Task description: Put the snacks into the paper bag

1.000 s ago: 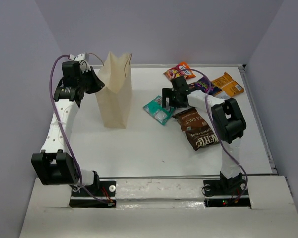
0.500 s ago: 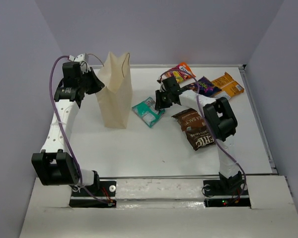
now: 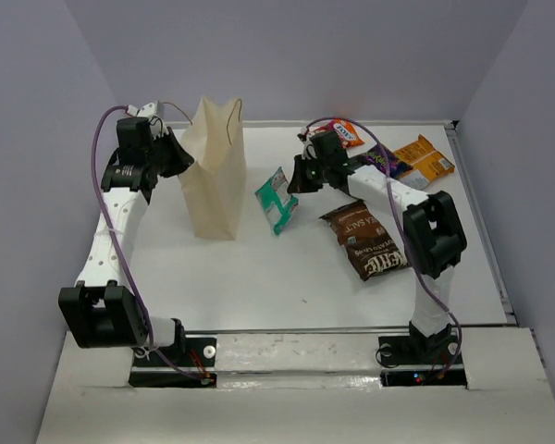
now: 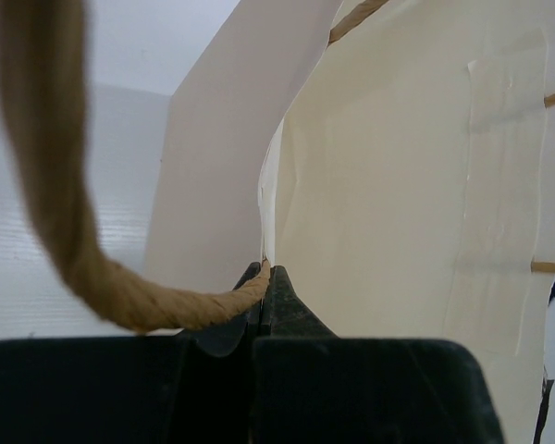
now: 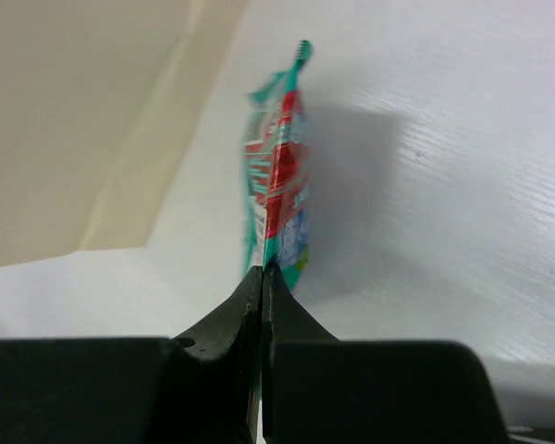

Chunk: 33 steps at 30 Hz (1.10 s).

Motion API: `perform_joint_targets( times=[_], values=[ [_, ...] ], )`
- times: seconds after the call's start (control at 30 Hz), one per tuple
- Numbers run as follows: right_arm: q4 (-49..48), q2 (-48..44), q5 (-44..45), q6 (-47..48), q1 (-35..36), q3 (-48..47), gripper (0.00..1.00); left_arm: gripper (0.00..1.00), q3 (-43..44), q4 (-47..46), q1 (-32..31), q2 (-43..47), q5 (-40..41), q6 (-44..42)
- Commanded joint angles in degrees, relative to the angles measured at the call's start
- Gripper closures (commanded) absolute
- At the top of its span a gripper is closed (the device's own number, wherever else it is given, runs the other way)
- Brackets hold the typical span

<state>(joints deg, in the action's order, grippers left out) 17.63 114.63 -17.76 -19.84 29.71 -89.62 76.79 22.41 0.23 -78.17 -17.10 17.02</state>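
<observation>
Bare table [image 3: 259, 277] lies open before the arm bases. The dark brown packet [image 3: 368, 240] lies flat, its long axis roughly near-to-far. The right arm stretches leftward, and the right gripper [image 3: 295, 178] pinches the teal packet [image 3: 277, 199] edge-on, near the upright paper bag [image 3: 215, 176] but apart from it. The left gripper [image 3: 185, 157] clamps the bag's rim. The purple packet [image 3: 386, 159], orange packet [image 3: 423, 157] and red-orange packet [image 3: 344, 132] lie near the far edge.

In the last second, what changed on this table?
The right claw, shut on the teal packet, raised it from flat to on edge and carried it left toward the paper bag. The left claw stayed clamped on the bag's rim. The dark brown, purple, orange and red-orange packets stayed put.
</observation>
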Motion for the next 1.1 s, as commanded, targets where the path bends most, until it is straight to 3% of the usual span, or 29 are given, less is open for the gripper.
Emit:
perform_joint_targets(
  times=[0.0, 0.3, 0.5, 0.63, 0.77, 0.93, 1.07],
  values=[
    [-10.06, -8.19, -3.24, -5.03, 0.43, -0.11, 0.99, 1.00, -0.94, -0.09, 0.12, 1.88, 0.67, -0.93],
    [-14.55, -13.02, 0.52, -8.29, 0.43, -6.78, 0.99, 1.00, -2.00, -0.70, 0.04, 1.97, 1.02, -1.02],
    [-20.69, -12.95, 7.73, -7.24, 0.43, -21.09, 0.99, 1.00, -1.91, -1.32, 0.04, 1.71, 0.84, -0.76],
    [-22.90, -6.19, 8.44, -4.61, 1.93, -36.90, 0.99, 1.00, -2.35, -1.50, 0.12, 1.71, 0.84, -0.58],
    [-29.72, 6.45, 7.83, -4.60, 4.73, -55.70, 0.99, 1.00, -2.70, -2.02, 0.12, 1.53, 0.49, -0.05],
    [-39.76, 12.89, 8.35, -4.42, 8.69, -59.00, 0.99, 1.00, -2.26, -2.37, 0.12, 1.00, 0.40, -0.23],
    [-38.20, 14.75, 7.48, -4.34, 10.45, -59.71, 0.99, 1.00, -2.09, -2.64, 0.12, 0.48, 0.32, 0.03]
  ],
)
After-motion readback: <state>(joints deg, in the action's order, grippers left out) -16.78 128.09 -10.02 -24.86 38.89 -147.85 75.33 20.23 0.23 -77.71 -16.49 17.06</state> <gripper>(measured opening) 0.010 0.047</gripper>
